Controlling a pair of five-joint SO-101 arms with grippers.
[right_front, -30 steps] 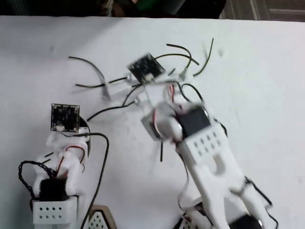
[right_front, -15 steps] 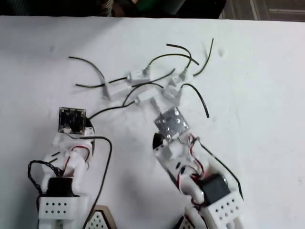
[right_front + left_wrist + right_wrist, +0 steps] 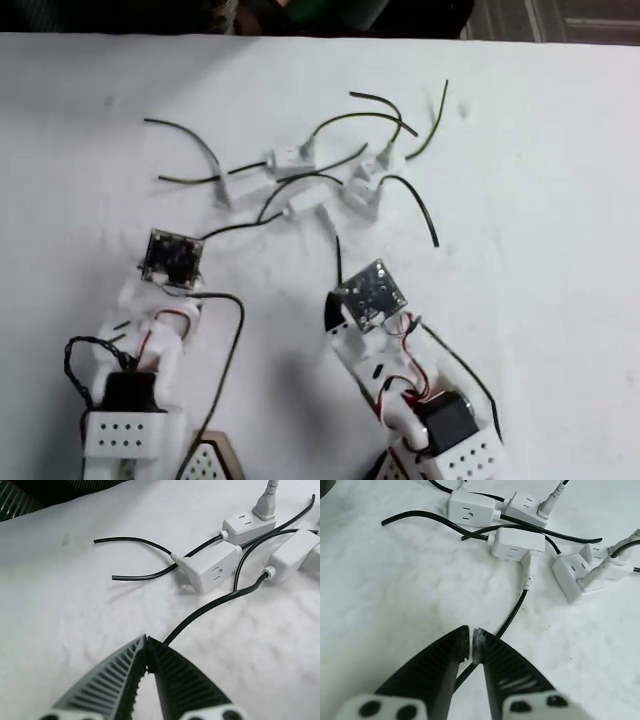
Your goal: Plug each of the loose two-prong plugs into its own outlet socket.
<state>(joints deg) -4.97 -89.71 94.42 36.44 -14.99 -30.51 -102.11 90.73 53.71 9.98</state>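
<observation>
The left hand (image 3: pixel 147 652) is sitting clenched, its 2 ribbed black fingers meeting at the tips just above the white table (image 3: pixel 65 595). A thin black cord (image 3: pixel 210 607) is ending right at those tips; I cannot tell whether it is being pinched. Farther ahead of this hand, a white square socket block (image 3: pixel 212 567) is lying with its slotted face turned toward the hand. Beyond it, a second white socket block (image 3: pixel 247 524) is carrying a pale grey plug (image 3: pixel 265 502).

The right hand (image 3: pixel 471 644) is also clenched, with barely a sliver showing between its tips, and it is grasping nothing I can make out. A second black cord (image 3: pixel 512 612) is running beneath this hand and out ahead of it to a slim white two-prong plug (image 3: pixel 527 570). That plug is touching a white rectangular socket block (image 3: pixel 517 544); whether its prongs are seated is unclear.

The step in hand is probably drawing the empty right hand back from the plugs and blocks. To take up a plug after that, the right hand should be releasing first. It should then be closing on the plug's stiff body rather than the limp cord, so the 2 prongs are pointing squarely at the slots. The left hand could be pinning the block against sliding.
</observation>
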